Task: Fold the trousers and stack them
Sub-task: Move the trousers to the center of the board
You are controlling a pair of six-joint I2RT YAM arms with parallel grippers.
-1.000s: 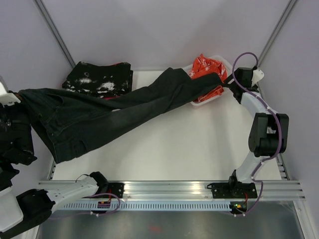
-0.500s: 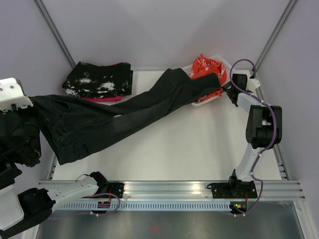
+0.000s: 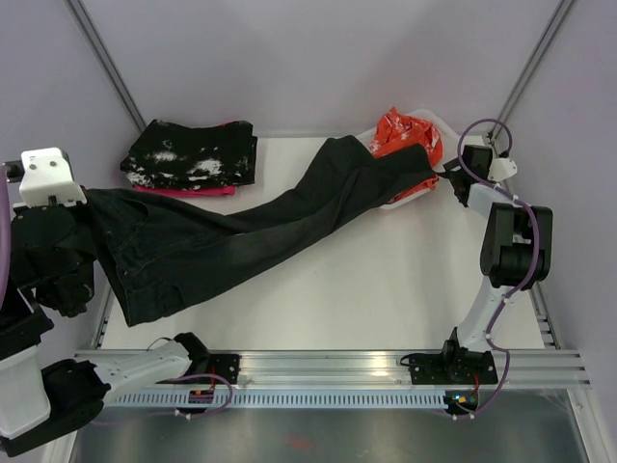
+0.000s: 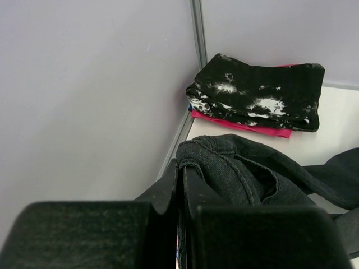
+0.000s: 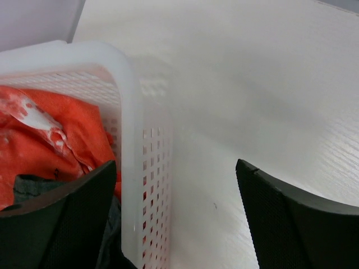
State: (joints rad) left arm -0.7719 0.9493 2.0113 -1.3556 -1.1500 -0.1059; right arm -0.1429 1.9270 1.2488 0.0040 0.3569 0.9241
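Note:
The black trousers (image 3: 251, 217) stretch slantwise across the table, from the left edge to the white basket (image 3: 439, 121) at the back right. My left gripper (image 3: 85, 207) is shut on their waistband (image 4: 235, 168), its fingertips (image 4: 180, 179) pressed together at the cloth's edge. The far leg end drapes over the basket, and a dark bit of cloth (image 5: 22, 188) shows inside it. My right gripper (image 3: 451, 178) (image 5: 179, 207) stands open astride the basket's perforated wall (image 5: 134, 140), one finger (image 5: 67, 213) inside, the other (image 5: 297, 218) over the table. It holds nothing.
Orange-red cloth (image 3: 400, 130) (image 5: 50, 134) fills the basket. A folded stack, black cloth speckled with white (image 3: 193, 154) (image 4: 263, 95) on a pink piece (image 4: 241, 124), sits at the back left by the wall post. Bare white table lies in front of the trousers.
My left arm has carried the waistband rightward, in over the table's left edge, and the trousers have slackened. My right gripper has shifted a little beside the basket and stays open.

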